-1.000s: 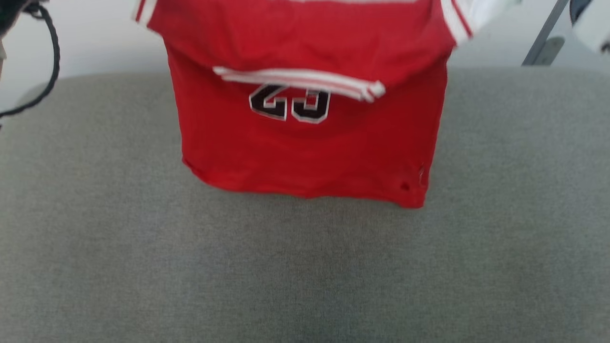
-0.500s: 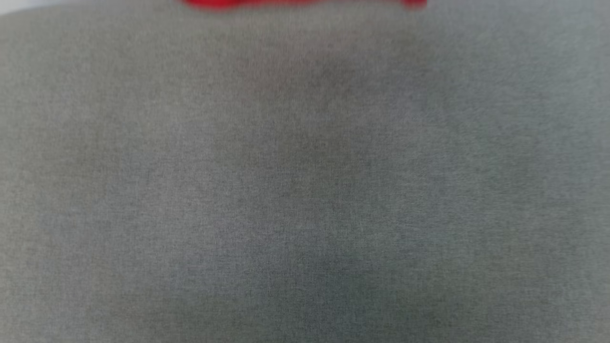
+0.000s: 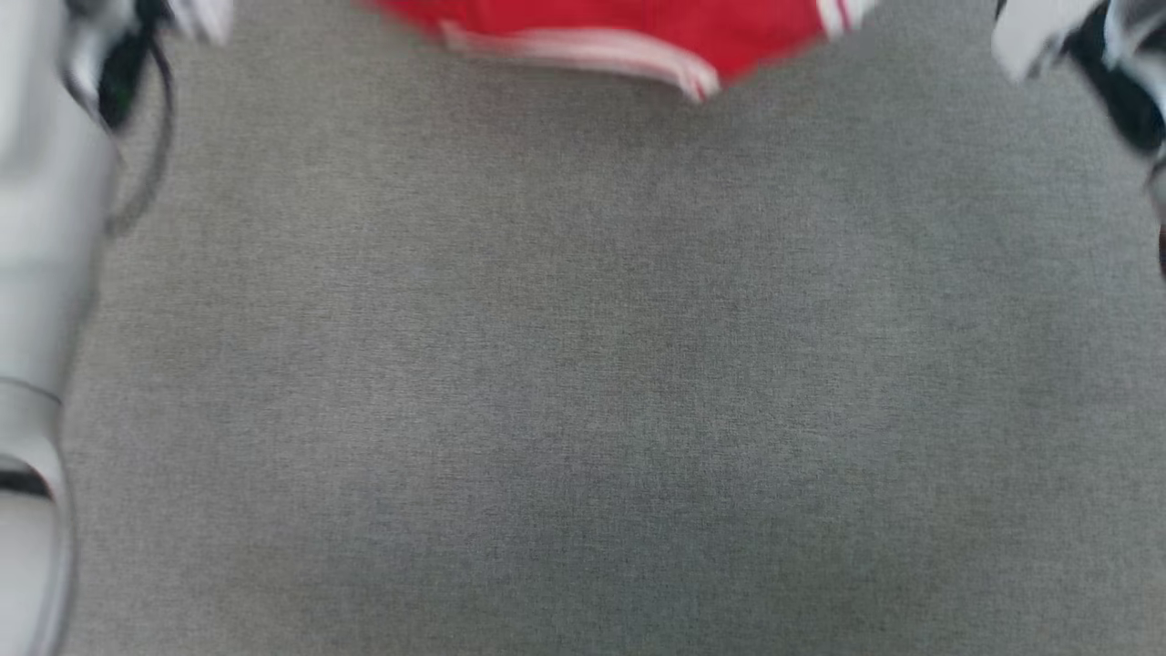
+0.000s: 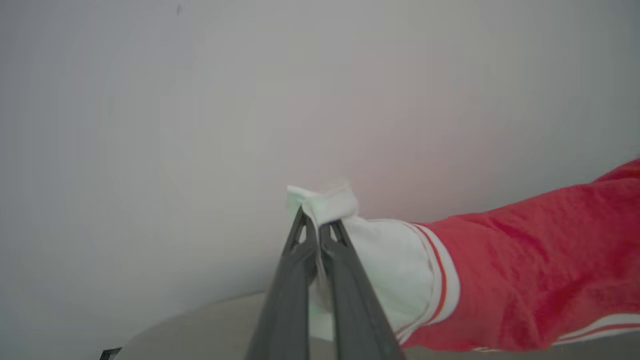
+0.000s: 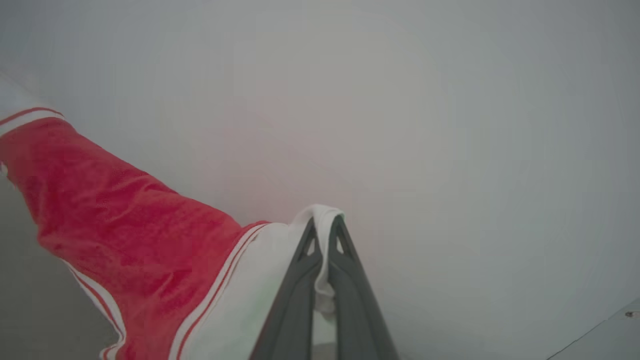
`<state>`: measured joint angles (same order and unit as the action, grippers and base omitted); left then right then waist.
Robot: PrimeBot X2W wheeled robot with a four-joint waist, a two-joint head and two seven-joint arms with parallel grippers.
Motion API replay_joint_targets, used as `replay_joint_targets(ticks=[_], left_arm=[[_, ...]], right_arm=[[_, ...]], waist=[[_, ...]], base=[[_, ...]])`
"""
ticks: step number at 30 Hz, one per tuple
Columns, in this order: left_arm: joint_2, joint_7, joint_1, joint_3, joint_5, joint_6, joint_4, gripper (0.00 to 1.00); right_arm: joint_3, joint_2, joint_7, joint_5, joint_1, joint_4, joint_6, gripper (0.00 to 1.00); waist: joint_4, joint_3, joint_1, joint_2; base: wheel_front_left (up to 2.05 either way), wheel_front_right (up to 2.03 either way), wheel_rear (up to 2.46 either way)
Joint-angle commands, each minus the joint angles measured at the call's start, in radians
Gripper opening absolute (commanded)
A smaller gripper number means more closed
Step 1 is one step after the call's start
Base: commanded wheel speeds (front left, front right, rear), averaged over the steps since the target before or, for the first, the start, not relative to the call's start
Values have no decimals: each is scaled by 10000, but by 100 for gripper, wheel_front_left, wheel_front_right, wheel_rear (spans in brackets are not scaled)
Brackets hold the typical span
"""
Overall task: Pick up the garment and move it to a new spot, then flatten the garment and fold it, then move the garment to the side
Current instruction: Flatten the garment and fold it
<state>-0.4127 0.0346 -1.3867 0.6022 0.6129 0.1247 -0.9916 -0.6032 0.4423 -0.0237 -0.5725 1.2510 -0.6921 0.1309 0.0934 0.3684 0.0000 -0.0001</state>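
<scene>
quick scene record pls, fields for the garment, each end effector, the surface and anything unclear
garment: red T-shirt, white sleeves with striped edges, stretched between both arms
left end effector: shut on the garment at one white sleeve
right end effector: shut on the garment at the other white sleeve
surface: grey fabric
backdrop: plain pale wall
unclear: whether the garment's lower edge touches the surface; head view is blurred

The garment (image 4: 525, 280) is thin matt cloth: the red body finely crinkled, the white sleeve smoother. The surface (image 3: 583, 364) is covered in grey woven fabric, matt and slightly coarse. The left claw (image 4: 318, 227) and right claw (image 5: 324, 225) look like dark matt plastic. The pale forearm (image 3: 41, 228) casing is smooth, faintly glossy.
</scene>
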Motion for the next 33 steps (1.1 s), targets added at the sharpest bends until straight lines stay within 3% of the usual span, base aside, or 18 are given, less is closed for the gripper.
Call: replay_joint_targets(ticks=[1, 7, 15, 17, 23, 33], left_arm=[[22, -171, 246, 108, 64, 48, -52, 0], [-9, -1887, 1690, 650, 1169, 47, 250, 0], [-946, -3832, 3888, 1205, 2405, 49, 1973, 0], [-1347, -4437, 4808, 1200, 2787, -100, 2951, 0], [-2614, -5359, 6955, 1024, 3430, -1253, 6074, 0], [-4933, -6266, 10565, 497, 4380, -4206, 11308, 0]], right_arm=[[-106, 152, 60, -111, -218, 118, -2, 0], [-881, 1006, 1252, -1635, -1647, 1292, -2, 0], [-1039, 2216, 3181, -3297, -3911, 3205, -1, 0], [-878, 2678, 3854, -3823, -4801, 4059, -1, 0], [-169, 3414, 5101, -4436, -6712, 5495, -1, 0], [1891, 3426, 7380, -4563, -10390, 7598, -1, 0]], waist=[[41, -71, 0, 1], [197, -512, 0, 1], [370, -1122, 0, 1], [410, -1354, 0, 1], [445, -1800, 0, 1], [421, -2016, 0, 1]], base=[[0, 0, 0], [0, 0, 0], [0, 0, 0], [0, 0, 0], [0, 0, 0], [0, 0, 0]])
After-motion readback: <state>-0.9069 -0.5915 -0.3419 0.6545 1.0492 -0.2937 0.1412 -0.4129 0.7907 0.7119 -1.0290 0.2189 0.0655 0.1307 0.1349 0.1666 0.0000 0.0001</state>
